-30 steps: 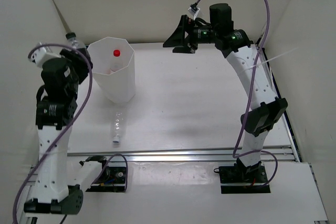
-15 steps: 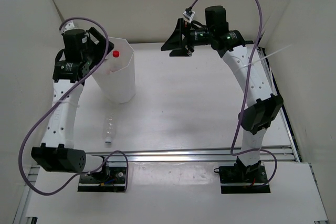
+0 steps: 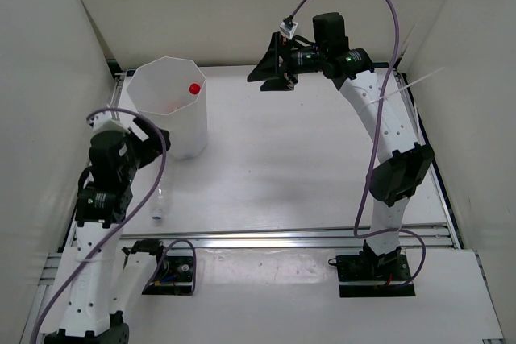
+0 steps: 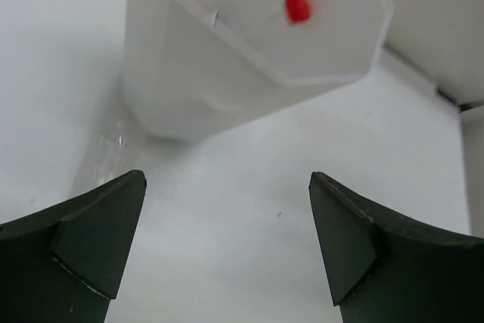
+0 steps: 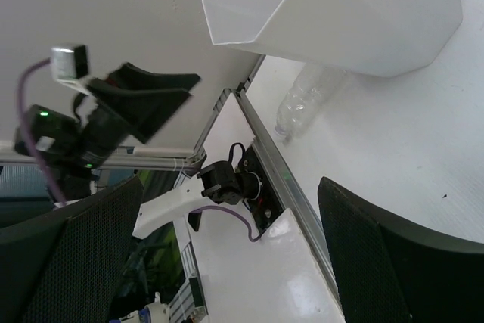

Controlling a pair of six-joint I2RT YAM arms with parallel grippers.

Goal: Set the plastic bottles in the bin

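Note:
The tall white bin (image 3: 182, 130) stands at the far left of the table. A red bottle cap (image 3: 194, 88) shows inside it, also seen from the left wrist as a red cap (image 4: 297, 7) within the bin (image 4: 204, 88). One clear plastic bottle (image 3: 159, 205) lies on the table near the front rail, in front of the bin. My left gripper (image 3: 149, 141) hangs open and empty just in front of the bin, above and beside that bottle (image 4: 106, 150). My right gripper (image 3: 274, 68) is open and empty, held high at the back centre.
White walls close in the table on the left, back and right. An aluminium rail (image 3: 306, 237) runs along the near edge. From the right wrist I see the bin (image 5: 355, 13), the lying bottle (image 5: 306, 100) and the left gripper (image 5: 144, 96).
My left gripper held a bottle beside the bin rim, opened over the bin, then drew back toward the near side, empty. The red cap inside the bin shifted. The right arm barely moved.

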